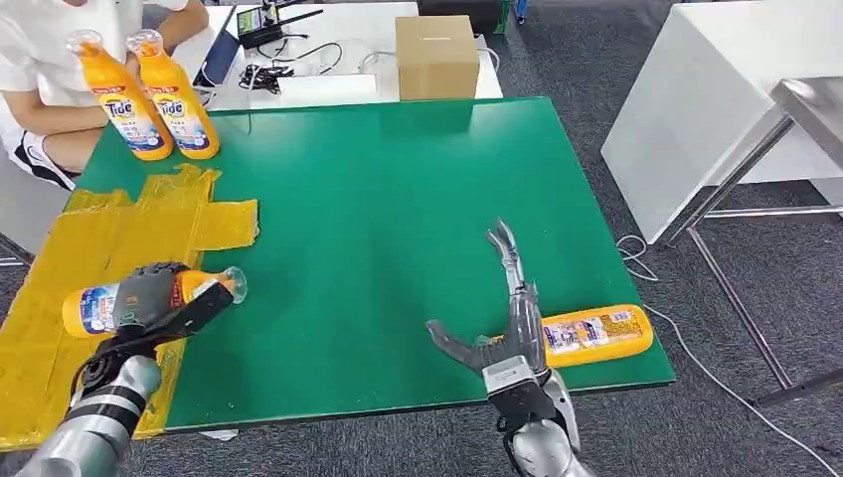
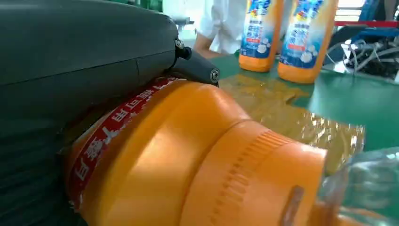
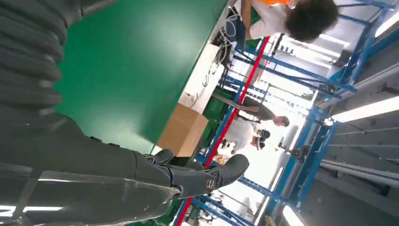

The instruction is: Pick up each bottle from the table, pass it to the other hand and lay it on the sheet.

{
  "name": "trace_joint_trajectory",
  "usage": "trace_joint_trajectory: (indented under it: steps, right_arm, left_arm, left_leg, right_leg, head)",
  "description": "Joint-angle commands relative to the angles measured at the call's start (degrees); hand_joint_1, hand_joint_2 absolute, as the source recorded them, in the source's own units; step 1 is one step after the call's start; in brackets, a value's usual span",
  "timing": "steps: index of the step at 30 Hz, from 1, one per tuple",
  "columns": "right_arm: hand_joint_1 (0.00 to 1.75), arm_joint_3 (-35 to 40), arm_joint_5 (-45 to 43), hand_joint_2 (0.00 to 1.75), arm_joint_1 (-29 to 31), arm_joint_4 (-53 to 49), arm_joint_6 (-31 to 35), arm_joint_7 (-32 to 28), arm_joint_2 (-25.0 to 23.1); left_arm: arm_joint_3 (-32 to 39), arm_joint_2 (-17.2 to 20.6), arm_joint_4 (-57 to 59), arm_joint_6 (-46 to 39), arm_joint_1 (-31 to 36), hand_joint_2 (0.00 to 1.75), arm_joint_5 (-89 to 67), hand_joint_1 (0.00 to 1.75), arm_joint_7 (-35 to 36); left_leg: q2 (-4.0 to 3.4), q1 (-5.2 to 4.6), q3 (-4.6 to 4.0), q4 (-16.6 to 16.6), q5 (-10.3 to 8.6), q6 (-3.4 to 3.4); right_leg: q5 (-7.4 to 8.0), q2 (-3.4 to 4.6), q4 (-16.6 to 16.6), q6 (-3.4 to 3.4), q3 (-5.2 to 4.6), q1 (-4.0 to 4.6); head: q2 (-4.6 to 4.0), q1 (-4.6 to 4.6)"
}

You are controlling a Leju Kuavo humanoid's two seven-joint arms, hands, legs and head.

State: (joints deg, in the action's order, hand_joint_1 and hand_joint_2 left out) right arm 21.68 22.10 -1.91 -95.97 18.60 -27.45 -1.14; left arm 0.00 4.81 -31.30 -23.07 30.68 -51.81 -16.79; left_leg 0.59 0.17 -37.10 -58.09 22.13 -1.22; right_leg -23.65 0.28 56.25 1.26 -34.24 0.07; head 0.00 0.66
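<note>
My left hand (image 1: 149,298) grips an orange detergent bottle (image 1: 89,306) lying sideways over the yellow sheet (image 1: 119,234) at the table's left, its clear cap (image 1: 234,283) pointing right. Up close, the left wrist view has that orange bottle (image 2: 188,160) under my left hand (image 2: 70,61). My right hand (image 1: 507,318) is open, fingers stretched forward, just left of a second orange bottle (image 1: 596,333) lying near the front right edge. Two more orange bottles (image 1: 149,94) stand upright at the far left corner. My right hand (image 3: 141,174) holds nothing in the right wrist view.
A cardboard box (image 1: 435,55) stands behind the green table (image 1: 398,199). A person (image 1: 60,60) sits at the far left by the upright bottles. A white table (image 1: 716,89) and a metal frame are to the right. Cables lie on the floor.
</note>
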Motion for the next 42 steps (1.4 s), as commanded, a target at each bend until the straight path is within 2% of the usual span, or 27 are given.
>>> trace_joint_trajectory:
  steps: [1,2,3,4,7,10,14,29,33,39,42]
  right_arm:
    - [0.00,0.13,-0.34,1.75,2.76,6.47,-0.47,-0.11,-0.31]
    - [0.00,0.23,-0.35,1.75,2.87,6.55,-0.52,-0.11,-0.27]
    - [0.00,0.36,-0.37,1.75,3.00,6.71,-0.54,-0.08,-0.24]
    - [0.00,0.45,-0.37,1.75,3.07,6.82,-0.52,-0.07,-0.22]
    - [0.00,0.77,-0.41,1.75,3.33,7.31,-0.23,-0.01,-0.03]
    - [0.00,0.73,-0.60,1.75,3.52,7.61,-0.06,0.17,-0.10]
    - [0.00,0.75,-0.61,1.75,3.60,7.76,-0.02,0.18,-0.12]
    - [0.00,0.91,-0.62,1.75,3.81,8.39,0.09,0.20,-0.01]
    - [0.00,1.13,-0.48,1.75,3.93,8.54,0.43,0.37,0.18]
    - [0.00,0.60,0.00,1.75,3.55,8.29,0.85,0.74,0.22]
    - [0.00,0.35,0.24,1.75,3.32,8.21,0.88,0.83,0.10]
  left_arm:
    - [6.22,-3.37,11.72,7.52,-1.38,1.75,5.87,1.75,-0.71]
    - [6.30,-3.20,12.01,8.31,-1.29,1.75,6.07,1.61,-0.37]
    - [6.54,-2.97,12.29,9.40,-1.24,1.75,6.51,0.21,0.09]
    - [6.82,-2.90,12.23,9.54,-1.36,1.75,6.86,0.00,0.29]
    - [7.95,-2.61,12.35,11.28,-1.76,1.75,8.79,0.00,0.01]
    - [8.49,-2.66,12.20,11.22,-1.77,1.75,9.80,0.00,-0.46]
    - [8.67,-2.67,12.13,11.65,-1.62,1.75,10.15,0.00,-0.62]
    - [9.17,-2.85,11.88,12.30,-2.05,1.75,11.19,0.00,-1.29]
    - [9.31,-3.62,10.62,11.55,-2.48,1.75,12.99,0.00,-4.12]
    - [7.39,-5.52,5.40,11.80,-2.97,1.75,16.20,0.00,-8.39]
    - [5.25,-6.06,2.66,12.45,-3.63,1.75,17.00,0.00,-8.79]
  left_leg:
    - [-0.17,-0.08,0.70,0.18,0.19,0.16]
    - [-0.14,-0.11,0.98,0.27,0.23,0.24]
    - [-0.02,-0.15,1.18,0.26,0.29,0.17]
    - [0.08,-0.12,1.39,0.24,0.41,0.19]
    - [-0.04,-0.15,1.93,0.39,0.64,0.43]
    - [-0.29,-0.18,2.28,0.52,0.87,0.46]
    - [-0.24,-0.23,2.64,0.45,0.76,0.38]
    - [-0.22,-0.44,2.92,0.89,0.81,0.42]
    - [-0.31,-0.44,2.94,0.97,0.80,0.44]
    - [0.00,-0.44,2.84,0.93,0.72,0.40]
    - [0.39,-0.45,2.82,0.87,0.70,0.37]
  right_leg:
    - [-0.17,0.14,-0.12,-0.03,0.60,-0.07]
    - [-0.21,0.09,-0.17,-0.04,0.81,-0.11]
    - [-0.31,0.02,-0.12,-0.12,1.00,-0.14]
    - [-0.43,-0.02,-0.09,-0.19,1.22,-0.12]
    - [-0.58,0.06,-0.15,-0.32,1.29,-0.15]
    - [-0.66,0.29,-0.23,-0.22,2.08,-0.17]
    - [-0.67,0.14,-0.13,-0.28,2.32,-0.20]
    - [-0.79,0.13,-0.10,-0.39,2.38,-0.37]
    - [-0.76,0.21,-0.19,-0.40,2.37,-0.36]
    - [-0.90,-0.08,-0.19,-0.29,2.36,-0.37]
    - [-0.97,-0.39,-0.15,-0.29,2.29,-0.41]
  head:
    - [0.00,0.04]
    - [0.00,0.04]
    - [0.00,0.04]
    - [0.00,0.04]
    - [0.00,0.02]
    - [0.00,0.02]
    - [0.00,0.02]
    - [0.00,0.04]
    - [0.00,0.04]
    - [0.00,0.04]
    - [0.00,0.04]
